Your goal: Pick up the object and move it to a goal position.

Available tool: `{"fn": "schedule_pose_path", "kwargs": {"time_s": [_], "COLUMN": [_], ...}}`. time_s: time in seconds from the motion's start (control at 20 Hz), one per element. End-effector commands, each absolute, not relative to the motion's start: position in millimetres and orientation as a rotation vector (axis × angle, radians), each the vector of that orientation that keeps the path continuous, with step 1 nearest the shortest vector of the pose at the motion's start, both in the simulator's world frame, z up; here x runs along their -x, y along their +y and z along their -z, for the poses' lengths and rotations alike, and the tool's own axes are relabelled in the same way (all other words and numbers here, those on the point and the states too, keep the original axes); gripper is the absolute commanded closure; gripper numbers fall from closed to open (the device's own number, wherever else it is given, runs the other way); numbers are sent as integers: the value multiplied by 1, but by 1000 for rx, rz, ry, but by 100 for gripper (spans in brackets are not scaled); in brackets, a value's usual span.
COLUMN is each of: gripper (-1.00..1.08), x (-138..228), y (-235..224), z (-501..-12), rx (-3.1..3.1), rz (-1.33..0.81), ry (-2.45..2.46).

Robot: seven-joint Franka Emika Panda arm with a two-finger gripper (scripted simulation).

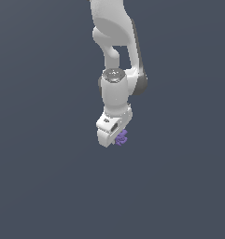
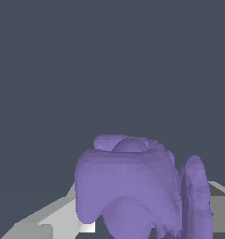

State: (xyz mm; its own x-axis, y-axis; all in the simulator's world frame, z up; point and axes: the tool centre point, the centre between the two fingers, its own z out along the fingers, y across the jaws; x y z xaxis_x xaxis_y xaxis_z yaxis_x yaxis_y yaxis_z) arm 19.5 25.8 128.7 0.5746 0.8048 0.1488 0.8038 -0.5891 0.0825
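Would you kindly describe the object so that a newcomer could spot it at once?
Follow the white arm down the middle of the exterior view to its gripper. The object pokes out at the tip, between the jaws. It is a small, lumpy purple thing, the only colour against white arm and grey backdrop.

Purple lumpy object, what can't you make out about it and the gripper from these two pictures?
- Exterior view: the purple lumpy object is tiny and mostly hidden behind the white gripper; its shape is unreadable.
- Exterior view: the fingertips are hidden by the gripper body, so a grasp cannot be confirmed.
- Wrist view: the object fills the foreground, is cut off by the frame edge, and covers most of the grey fingers.
- Neither view shows a goal marker or a supporting surface.
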Motion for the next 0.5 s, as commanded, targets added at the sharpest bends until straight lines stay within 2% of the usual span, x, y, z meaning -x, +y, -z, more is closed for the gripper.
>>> {"fn": "schedule_pose_path", "kwargs": {"time_s": [0.0,0.45], "gripper": [108,108], "x": [-24,-37], "y": [16,-15], "z": [-144,-192], "rx": [-2757,-2673], "rz": [-314,-463], "ry": [1457,1569]}}
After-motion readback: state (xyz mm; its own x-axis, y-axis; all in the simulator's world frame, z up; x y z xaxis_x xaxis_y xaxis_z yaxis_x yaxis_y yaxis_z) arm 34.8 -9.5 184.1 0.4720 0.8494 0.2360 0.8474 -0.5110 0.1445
